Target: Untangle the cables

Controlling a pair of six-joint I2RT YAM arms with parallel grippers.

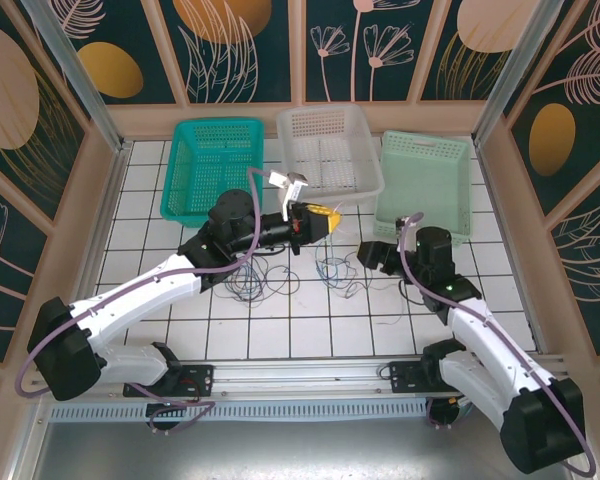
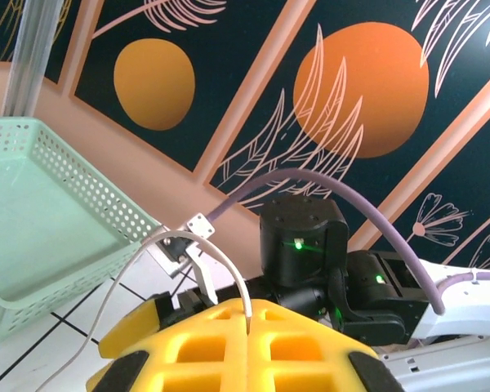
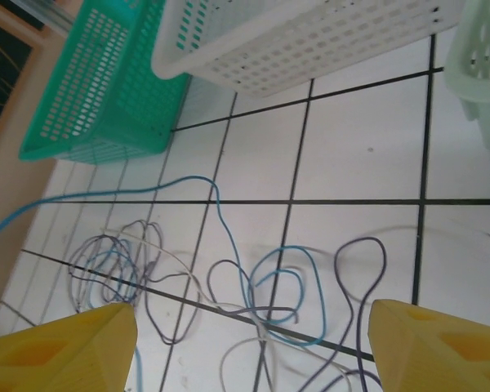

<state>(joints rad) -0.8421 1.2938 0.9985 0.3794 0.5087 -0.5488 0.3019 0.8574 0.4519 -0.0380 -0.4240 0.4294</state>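
Note:
A tangle of thin cables [image 1: 265,278] lies on the white tiles between the arms, with more loops at the right [image 1: 338,268]. My left gripper [image 1: 325,215] hovers above them, its yellow fingers shut on a grey-white cable [image 2: 229,269] that arches up and hangs down to the left. In the left wrist view that gripper [image 2: 256,309] pinches the cable at its tip. My right gripper [image 3: 253,359] is open over the floor, with wide yellow fingers [image 3: 65,351] on each side of a blue cable [image 3: 253,278], a dark cable [image 3: 361,269] and a whitish cable [image 3: 180,263]. In the top view it [image 1: 370,255] sits right of the loops.
Three baskets stand at the back: teal [image 1: 212,168], white [image 1: 330,150] and pale green [image 1: 425,185]. The pale green one [image 2: 33,237] is close to the left gripper. The right arm's wrist [image 2: 302,245] faces the left gripper. Peach walls enclose the tiled floor.

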